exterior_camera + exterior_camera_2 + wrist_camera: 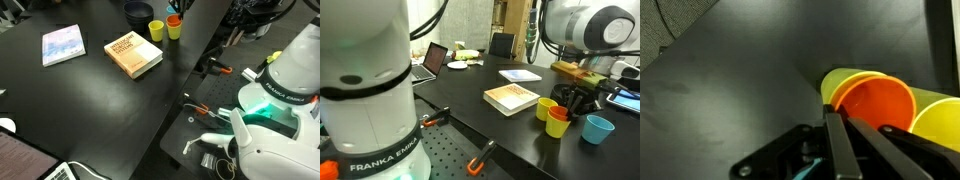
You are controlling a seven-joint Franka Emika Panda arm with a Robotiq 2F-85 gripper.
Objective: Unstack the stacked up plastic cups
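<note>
An orange cup [877,100] sits nested inside a yellow cup [840,82]; the stack also shows in both exterior views [174,27] [557,122]. A second yellow cup [940,120] stands right beside it [157,30] [546,107]. A teal-blue cup [598,128] stands alone near the stack. My gripper [835,118] is at the near rim of the stack, its two fingers almost together and pinching the orange cup's rim. In the exterior views the gripper [572,102] [178,9] hangs just over the stack.
A tan book [133,55] [510,97] lies close to the cups, and a light blue book [63,45] [520,75] lies farther off. A wide dark bowl [138,12] stands by the cups. A laptop [432,62] is at the table's far end. The table edge [190,70] runs beside the robot base.
</note>
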